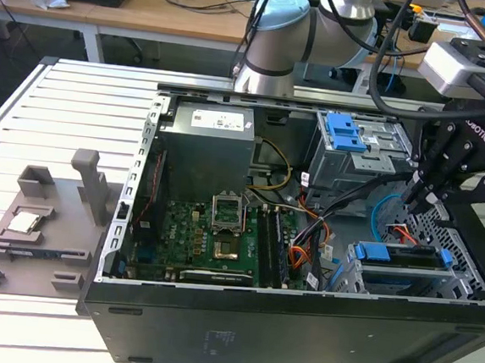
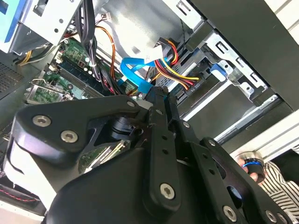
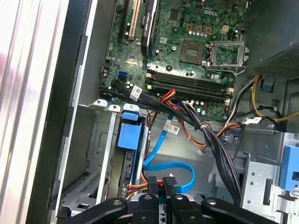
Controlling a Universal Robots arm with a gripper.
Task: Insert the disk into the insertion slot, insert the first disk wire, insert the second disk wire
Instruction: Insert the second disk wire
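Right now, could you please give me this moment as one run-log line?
gripper: shut on blue cable | disk: seated in insertion slot

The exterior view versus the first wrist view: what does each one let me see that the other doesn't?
The exterior view alone takes in a grey fixture on the slatted table and the robot arm. The first wrist view alone looks down on the flat blue cable looping just beyond the end effector. Both show the motherboard and the disk seated in the insertion slot.
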